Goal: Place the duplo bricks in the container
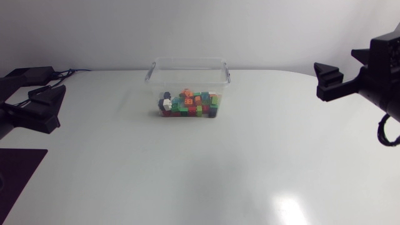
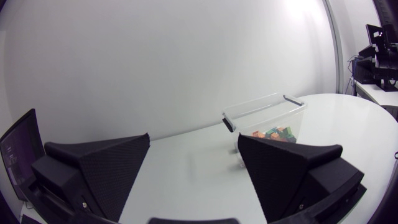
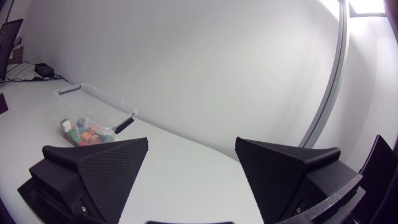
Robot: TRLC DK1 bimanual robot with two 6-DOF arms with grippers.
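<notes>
At table [image 1: 187, 181] sides, left gripper [image 2: 193, 163], right gripper [image 3: 191, 163], splayed

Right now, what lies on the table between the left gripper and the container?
Nothing: the head view shows only bare white table between the left gripper and the clear plastic container of duplo bricks.

Left hand [image 2: 193, 142] and right hand [image 3: 191, 143]: matte black, each with two broad wedge-shaped fingers [image 2: 109, 168], inner faces finely textured. From above, end links read black; a black cable [image 1: 382, 132] loops beside the right arm [image 1: 369, 69]
</notes>
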